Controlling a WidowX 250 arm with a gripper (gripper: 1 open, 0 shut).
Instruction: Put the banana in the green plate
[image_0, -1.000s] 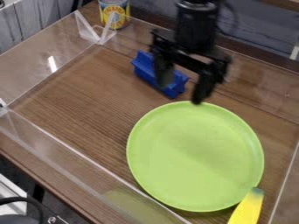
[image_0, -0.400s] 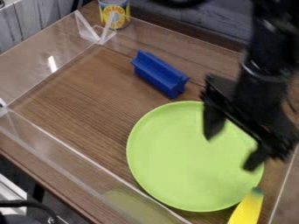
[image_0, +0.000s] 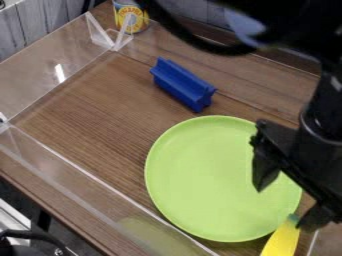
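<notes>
Along the left edge a clear acrylic wall (image_0: 54, 75) borders the wooden table (image_0: 94, 120), and its lower run cuts across the lower left corner. At the top left, behind the wall's corner, stands a yellow-labelled can (image_0: 128, 16), partly cut off by the frame's upper edge. Right of centre in the upper half lies a blue rectangular block (image_0: 183, 84), set diagonally on the wood and close to the green plate's upper rim. Below and to the right of it, the green plate (image_0: 201, 185) fills much of the lower right quarter; its surface is bare. Over the plate's right rim hangs the black gripper (image_0: 294, 195), large and close to the lens, pointing downward with its jaws spread wide and nothing between them; one finger (image_0: 267, 165) overlaps the plate's right side, the other sits near the frame's right edge. At the bottom right, just off the plate's rim and directly under the gripper, lies the banana (image_0: 285, 240), partly cropped by the lower edge.
</notes>
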